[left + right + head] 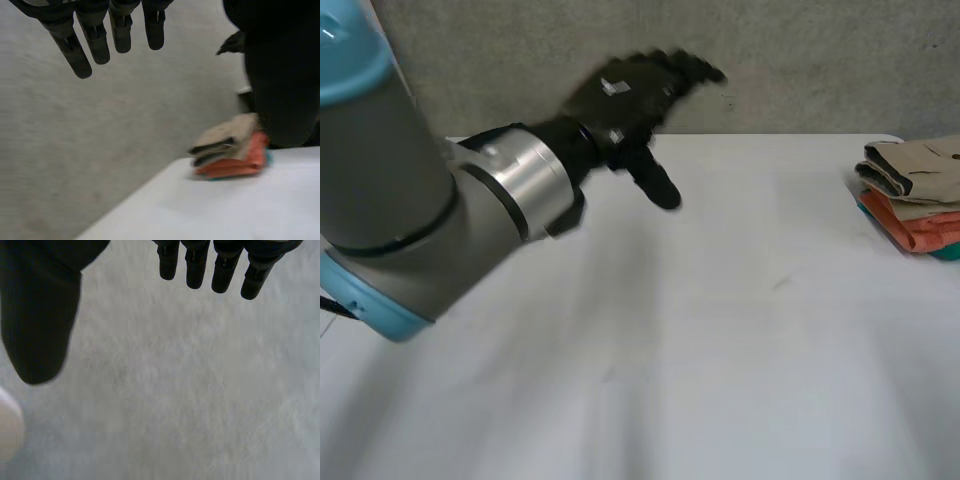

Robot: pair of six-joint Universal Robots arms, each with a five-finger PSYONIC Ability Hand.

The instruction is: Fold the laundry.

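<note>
Foreground: one left arm (420, 210) is seen over the white table (720, 350). The left hand (620, 100) is held above it, fingers straight, thumb spread, nothing gripped. The right hand (40, 315) is likewise spread, nothing gripped. Well beyond the left hand's thumb, one folded stack (915, 195) is noted on the table: three pieces, beige, orange and teal, partly cut off.

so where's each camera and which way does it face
Head view: behind the arms, looking down at the table; left arm and open left hand show.
Left wrist view: on that wrist, past its fingers toward the folded stack.
Right wrist view: on that wrist, facing a plain grey surface past the open right hand.
Shared: head and left wrist views both show the folded stack.
</note>
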